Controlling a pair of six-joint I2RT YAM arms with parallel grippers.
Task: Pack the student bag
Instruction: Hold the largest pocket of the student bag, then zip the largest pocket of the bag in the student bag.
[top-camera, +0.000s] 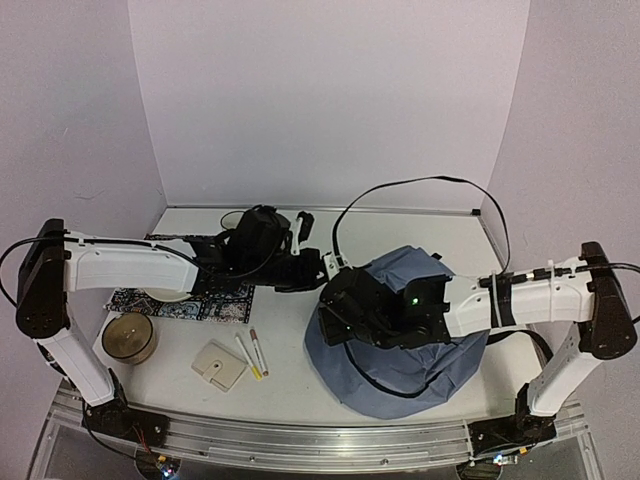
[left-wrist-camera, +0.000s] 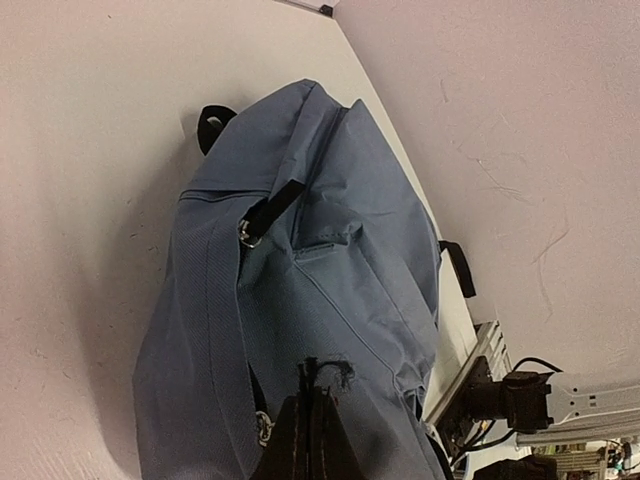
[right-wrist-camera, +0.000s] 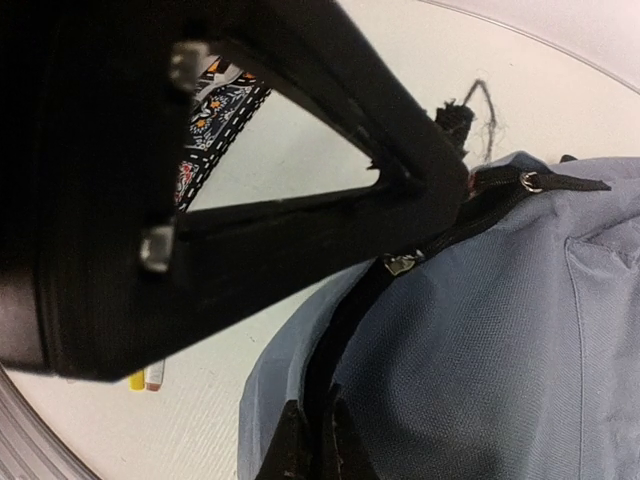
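Note:
The student bag (top-camera: 410, 355), a blue-grey fabric backpack, lies at the right of the table. It fills the left wrist view (left-wrist-camera: 330, 260) and shows in the right wrist view (right-wrist-camera: 500, 330). My left gripper (top-camera: 322, 268) is at the bag's upper left end. It is shut (left-wrist-camera: 312, 385) on a thin black frayed tab (left-wrist-camera: 345, 368) of the bag. My right gripper (top-camera: 335, 306) is at the bag's left side, shut (right-wrist-camera: 322, 425) on the black edge of the zipper opening (right-wrist-camera: 345, 330). A metal zipper slider (right-wrist-camera: 403, 263) sits above it. The left gripper's body (right-wrist-camera: 300, 160) blocks much of the right wrist view.
At the left lie a patterned dark cloth (top-camera: 215, 303), a round tan tin (top-camera: 128, 336), a beige wallet (top-camera: 220, 365) and two markers (top-camera: 252, 355). White walls close in the back and sides. A metal rail (top-camera: 300, 440) runs along the near edge.

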